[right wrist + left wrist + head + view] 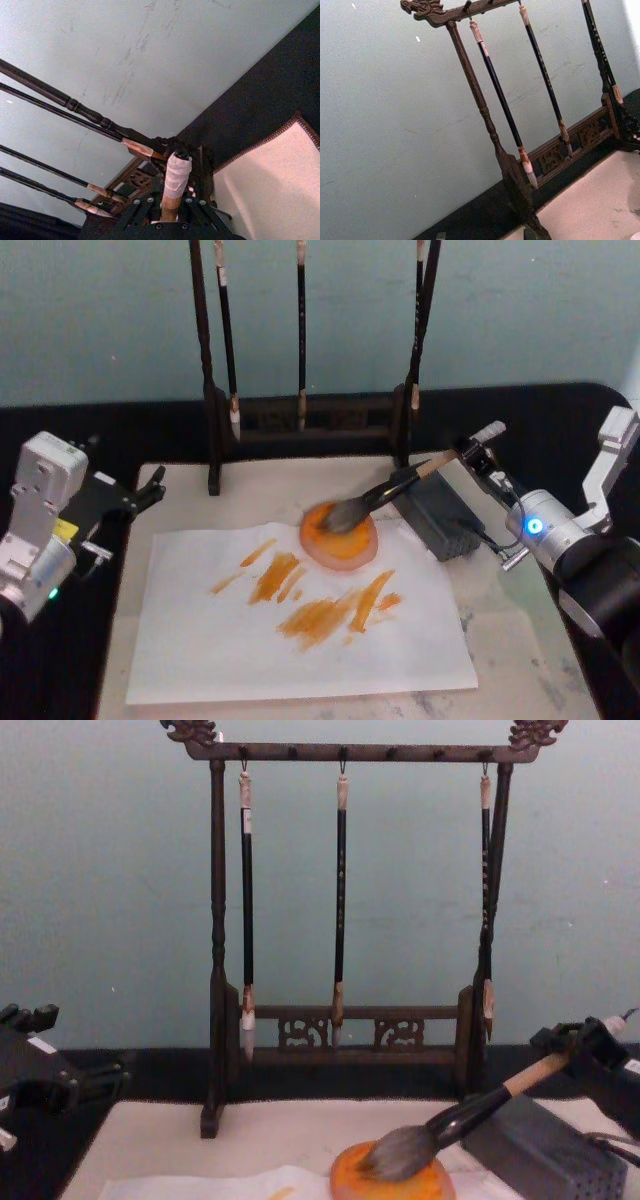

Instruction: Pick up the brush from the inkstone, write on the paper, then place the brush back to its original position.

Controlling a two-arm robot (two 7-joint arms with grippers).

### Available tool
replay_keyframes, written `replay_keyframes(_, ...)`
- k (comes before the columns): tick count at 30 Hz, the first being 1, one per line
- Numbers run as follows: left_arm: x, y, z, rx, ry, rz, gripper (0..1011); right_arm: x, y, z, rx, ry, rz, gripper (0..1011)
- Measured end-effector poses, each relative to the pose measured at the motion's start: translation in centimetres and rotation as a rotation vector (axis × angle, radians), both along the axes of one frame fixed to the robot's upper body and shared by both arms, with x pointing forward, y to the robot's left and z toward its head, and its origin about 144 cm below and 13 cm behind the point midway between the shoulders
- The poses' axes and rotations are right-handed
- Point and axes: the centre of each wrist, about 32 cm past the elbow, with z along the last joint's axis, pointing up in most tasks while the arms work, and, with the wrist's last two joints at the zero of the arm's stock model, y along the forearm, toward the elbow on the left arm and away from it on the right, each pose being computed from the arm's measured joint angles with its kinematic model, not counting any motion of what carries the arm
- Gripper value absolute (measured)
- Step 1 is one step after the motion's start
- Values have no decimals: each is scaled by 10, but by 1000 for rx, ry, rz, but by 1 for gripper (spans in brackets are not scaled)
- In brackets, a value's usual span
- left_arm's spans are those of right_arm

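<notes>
The brush (pixel 400 485) lies tilted with its bushy grey head on the round orange inkstone (pixel 345 542). Its tan handle rises to the right over a grey block. My right gripper (pixel 472 456) is shut on the upper handle, just below the white-wrapped end (pixel 176 175). From the chest view the brush (pixel 455 1122) slants up from the inkstone (pixel 392 1185) to that gripper (pixel 578 1048). The white paper (pixel 300 650) lies in front of the inkstone and bears several orange strokes. My left gripper (pixel 152 488) is parked open at the mat's left edge, away from everything.
A grey perforated block (pixel 440 518) sits just right of the inkstone, under the handle. A dark wooden rack (pixel 340 1030) with three thin hanging brushes stands at the back of the off-white felt mat (pixel 520 660). Black cloth surrounds the mat.
</notes>
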Motion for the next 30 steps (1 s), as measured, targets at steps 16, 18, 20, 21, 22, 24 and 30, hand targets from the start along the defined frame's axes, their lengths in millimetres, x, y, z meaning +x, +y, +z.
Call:
replay_keyframes(16, 0, 0, 0, 0, 0, 0, 1001, 0, 0, 0, 0, 0, 0, 156)
replay_keyframes(18, 0, 0, 0, 0, 0, 0, 1001, 0, 0, 0, -2, -2, 1, 156)
replay_keyframes(20, 0, 0, 0, 0, 0, 0, 1001, 0, 1, 2, -3, -10, 2, 156)
replay_keyframes(21, 0, 0, 0, 0, 0, 0, 1001, 0, 1, 2, -3, -14, 3, 156)
replay_keyframes(22, 0, 0, 0, 0, 0, 0, 1001, 0, 2, 3, -2, -18, 3, 156)
replay_keyframes(24, 0, 0, 0, 0, 0, 0, 1001, 0, 3, 6, 1, -30, 6, 156)
replay_keyframes(30, 0, 0, 0, 0, 0, 0, 1001, -1, 6, 15, 0, -71, 16, 156)
